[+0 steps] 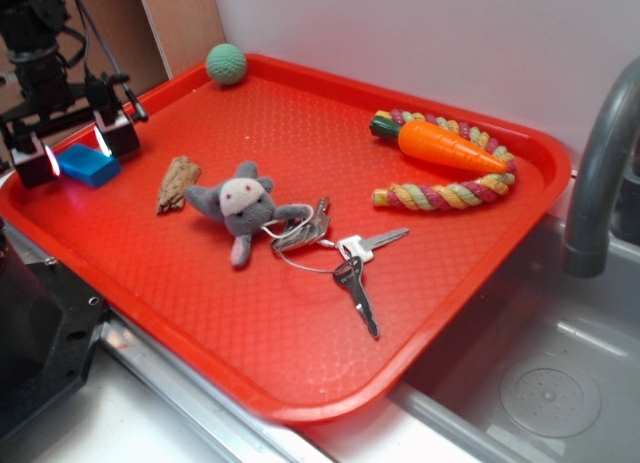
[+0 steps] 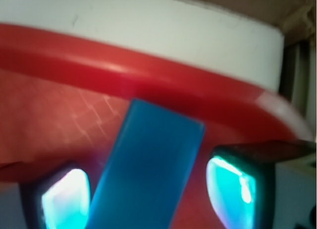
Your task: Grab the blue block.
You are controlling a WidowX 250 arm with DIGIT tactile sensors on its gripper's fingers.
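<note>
Red tray (image 1: 300, 313) fills the scene. Gripper (image 1: 78, 148) at its far left corner, jaws spread wide, one pad (image 2: 67, 197) on each side of the blue block (image 1: 88, 164) without touching (gaps show in wrist view). Block (image 2: 148, 169) lies flat on the tray between them. Plush mouse (image 1: 238, 201) and keys (image 1: 345, 258) well off to the side.

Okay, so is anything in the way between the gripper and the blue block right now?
Nothing visible. The gripper is open and straddles the blue block near the red tray's corner; in the wrist view the block lies between the two fingers, with a clear gap on the right side.
</note>
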